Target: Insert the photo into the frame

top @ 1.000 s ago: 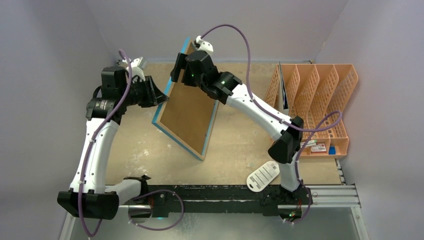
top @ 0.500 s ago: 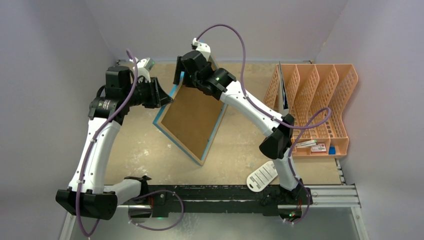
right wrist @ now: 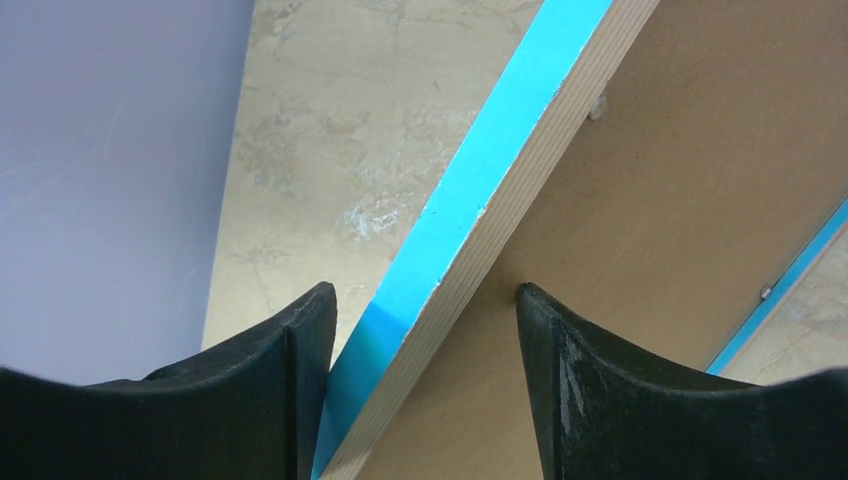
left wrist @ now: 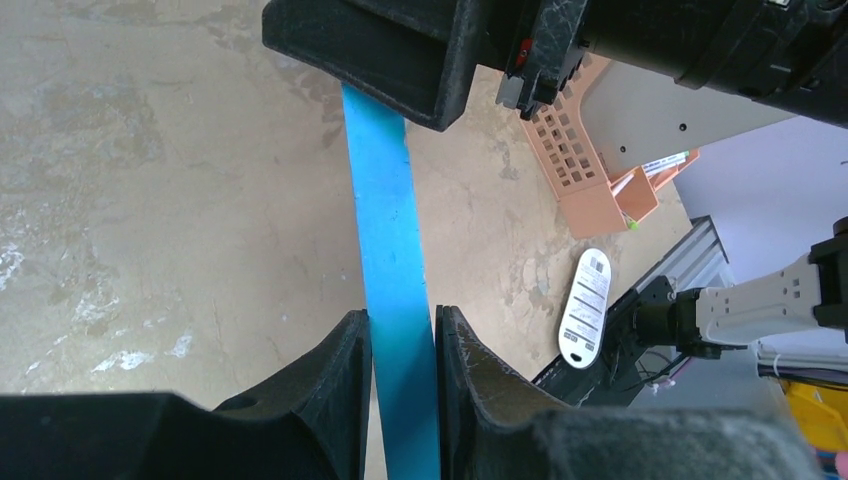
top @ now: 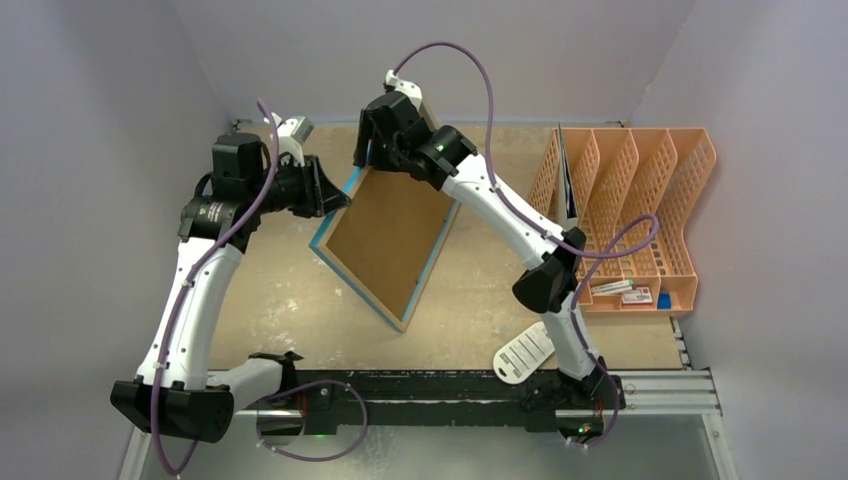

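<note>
The frame [top: 385,235] is held tilted above the table, its brown backing board facing up and its blue border showing along the left edge. My left gripper [top: 328,192] is shut on that left edge; in the left wrist view the blue edge [left wrist: 385,200] runs between the fingers of the left gripper [left wrist: 402,320]. My right gripper [top: 372,150] is closing around the upper part of that edge. In the right wrist view its jaws [right wrist: 425,300] stand fairly wide, straddling the blue and wood edge [right wrist: 500,150] at a slant, one pad on the blue face, the other on the backing board [right wrist: 650,180]. The photo is not recognisable in any view.
An orange slotted organizer [top: 640,200] stands at the right, with a thin sheet upright in its left slot and small items at its front. A white oval tag [top: 525,350] lies near the right arm's base. Purple walls enclose the back and sides.
My right gripper has come down a little at the frame's upper left edge. The frame has swung and lies flatter. My left gripper has shifted slightly right, still on the edge.
</note>
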Available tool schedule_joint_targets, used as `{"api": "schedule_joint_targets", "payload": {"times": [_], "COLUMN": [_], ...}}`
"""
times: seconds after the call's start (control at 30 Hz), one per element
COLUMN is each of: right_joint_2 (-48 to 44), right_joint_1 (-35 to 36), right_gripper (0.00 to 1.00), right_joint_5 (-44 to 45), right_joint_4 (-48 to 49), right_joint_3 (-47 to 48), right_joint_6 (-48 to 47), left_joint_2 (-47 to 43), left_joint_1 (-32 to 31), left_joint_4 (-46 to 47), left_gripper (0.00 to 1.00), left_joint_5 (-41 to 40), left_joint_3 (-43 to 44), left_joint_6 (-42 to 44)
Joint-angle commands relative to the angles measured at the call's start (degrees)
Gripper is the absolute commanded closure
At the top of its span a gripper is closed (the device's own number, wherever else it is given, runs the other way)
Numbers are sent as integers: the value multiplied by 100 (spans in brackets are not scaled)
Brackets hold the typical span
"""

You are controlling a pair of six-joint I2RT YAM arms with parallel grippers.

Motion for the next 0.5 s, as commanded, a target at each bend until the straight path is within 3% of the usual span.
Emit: {"api": "schedule_joint_targets", "payload": {"times": [0.0, 0.13, 0.47], "right_joint_2": [104, -105, -995], "right_joint_1": [-133, -180, -353], "right_gripper": [40, 57, 68], "right_joint_5": [-256, -324, -725], "right_joint_4": [-543, -470, 4], "right_joint_3": [48, -107, -1278], "right_joint_6": [-64, -27, 28], "left_joint_2": [-305, -270, -227], "left_joint_1": [-123, -127, -123], "left_joint_4": [647, 684, 1728], "left_gripper": [100, 91, 55], "left_joint_5": [842, 913, 1705], "left_joint_3": [33, 40, -462], "left_joint_6": [283, 219, -709]}}
